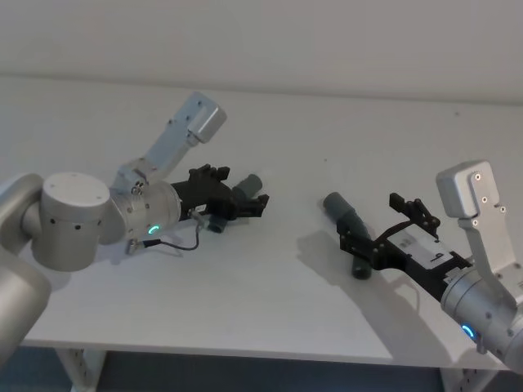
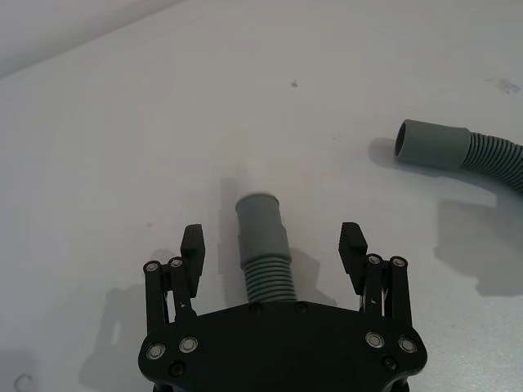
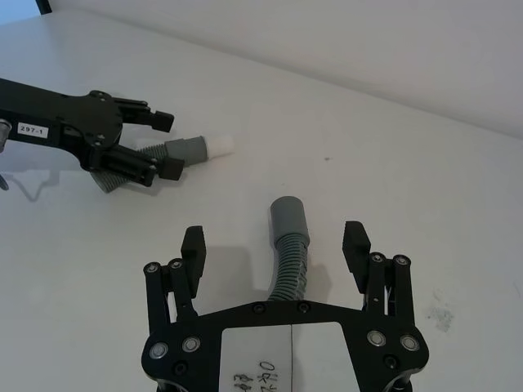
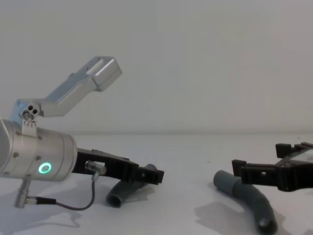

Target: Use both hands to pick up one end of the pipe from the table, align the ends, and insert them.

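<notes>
Lying on the matte white table (image 1: 270,318): two curved, ribbed dark-grey hoses with smooth lighter cuffs, the left pipe piece (image 2: 270,273) left of the table's middle, the right pipe piece (image 3: 292,265) right of it. Straddled by the black plastic left gripper (image 2: 272,237) and right gripper (image 3: 274,237), each spread wide, touching neither hose.

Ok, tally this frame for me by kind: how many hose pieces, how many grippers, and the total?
Grey ribbed hose pieces: 2, the left piece and the right piece
Black grippers: 2, the left gripper and the right gripper, both open, each astride its own piece
Total: 4
</notes>
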Action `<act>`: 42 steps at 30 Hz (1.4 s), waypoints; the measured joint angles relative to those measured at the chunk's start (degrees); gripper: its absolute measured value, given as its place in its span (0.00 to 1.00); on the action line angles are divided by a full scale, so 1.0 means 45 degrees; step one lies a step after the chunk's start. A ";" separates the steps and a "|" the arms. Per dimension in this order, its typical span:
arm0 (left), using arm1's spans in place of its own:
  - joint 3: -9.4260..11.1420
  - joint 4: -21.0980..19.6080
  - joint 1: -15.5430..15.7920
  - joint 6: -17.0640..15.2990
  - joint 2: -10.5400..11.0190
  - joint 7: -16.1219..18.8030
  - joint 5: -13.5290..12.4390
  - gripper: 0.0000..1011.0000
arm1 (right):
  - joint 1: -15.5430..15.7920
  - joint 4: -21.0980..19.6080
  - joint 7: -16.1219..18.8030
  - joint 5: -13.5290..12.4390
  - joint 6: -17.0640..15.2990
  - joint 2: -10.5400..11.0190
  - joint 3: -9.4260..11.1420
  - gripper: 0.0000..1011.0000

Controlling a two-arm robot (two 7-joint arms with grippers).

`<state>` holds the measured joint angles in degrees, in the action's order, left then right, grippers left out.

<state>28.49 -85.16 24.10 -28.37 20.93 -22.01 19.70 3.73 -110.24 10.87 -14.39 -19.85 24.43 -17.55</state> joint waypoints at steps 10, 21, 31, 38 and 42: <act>0.0188 0.0141 0.0180 -0.0259 0.0003 -0.0112 0.0020 0.99 | 0.0001 0.0001 0.0000 0.0000 0.0000 0.0000 0.0000 0.99; 0.0516 0.0375 0.0480 -0.0506 0.0012 -0.0245 -0.0296 0.99 | 0.0000 0.0001 -0.0001 0.0000 0.0001 0.0000 0.0000 0.99; 0.0503 0.0577 0.0543 -0.0595 -0.0241 -0.0115 -0.0417 0.99 | 0.0000 0.0001 0.0000 0.0000 0.0001 -0.0001 -0.0001 0.99; 0.0444 0.0648 0.0529 -0.0615 -0.0375 -0.0014 -0.0446 0.86 | 0.0000 0.0001 0.0000 0.0000 0.0001 0.0000 0.0000 0.99; 0.0425 0.0671 0.0525 -0.0618 -0.0418 0.0015 -0.0456 0.75 | 0.0000 0.0001 0.0000 0.0000 0.0001 0.0000 0.0000 0.99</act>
<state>30.40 -82.14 26.46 -31.15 19.05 -21.94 17.65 3.73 -110.23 10.87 -14.39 -19.84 24.43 -17.55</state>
